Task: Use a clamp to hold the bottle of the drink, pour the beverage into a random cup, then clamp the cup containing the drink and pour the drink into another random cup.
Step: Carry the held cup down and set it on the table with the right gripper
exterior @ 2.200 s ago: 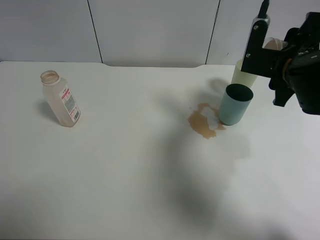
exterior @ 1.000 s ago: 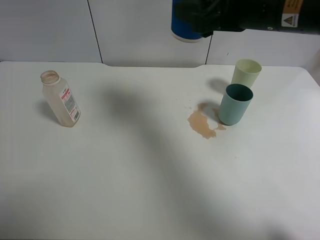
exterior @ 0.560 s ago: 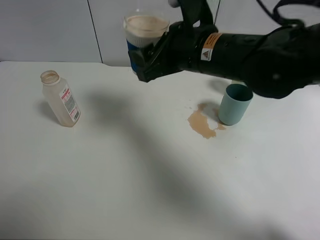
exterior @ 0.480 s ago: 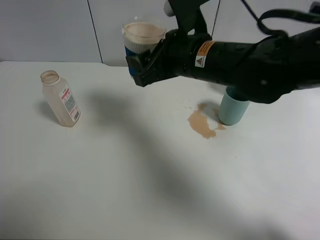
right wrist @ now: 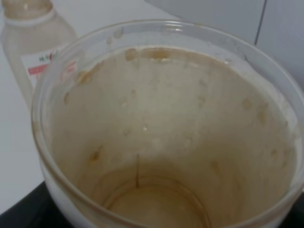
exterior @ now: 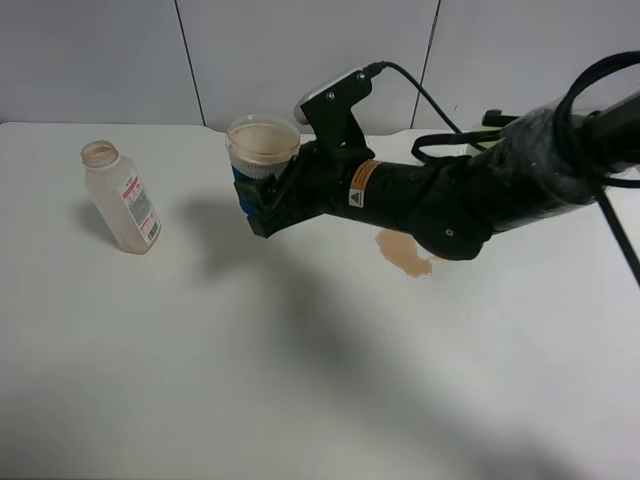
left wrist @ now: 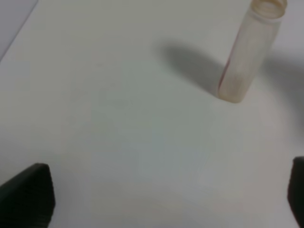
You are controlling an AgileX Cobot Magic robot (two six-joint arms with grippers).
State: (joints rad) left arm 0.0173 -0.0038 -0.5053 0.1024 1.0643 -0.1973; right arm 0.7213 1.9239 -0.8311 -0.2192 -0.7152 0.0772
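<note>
My right gripper (exterior: pixel 262 198) reaches across the middle and is shut on the cup (exterior: pixel 262 150), which has a blue lower band and a clear rim and stands upright above the table. In the right wrist view the cup (right wrist: pixel 161 128) fills the frame, its inside filmed with light-brown beverage (right wrist: pixel 156 209) that pools at the bottom. The bottle (exterior: pixel 120 198) stands uncapped at the far left, apart from the cup; it also shows as bottle (left wrist: pixel 247 57) and bottle (right wrist: pixel 33 33). My left gripper (left wrist: pixel 161 199) hangs open above bare table, short of the bottle.
A light-brown spill (exterior: pixel 405 252) lies on the white table (exterior: pixel 200 350) under my right arm (exterior: pixel 470 195). That arm hides the teal cup and part of the pale green one. A black cable (exterior: pixel 430 105) runs off behind it. Grey wall panels stand along the far edge.
My right arm has come down and a little left with the cup, from high over the table's back to just above it, nearer the bottle. It now covers the teal cup.
</note>
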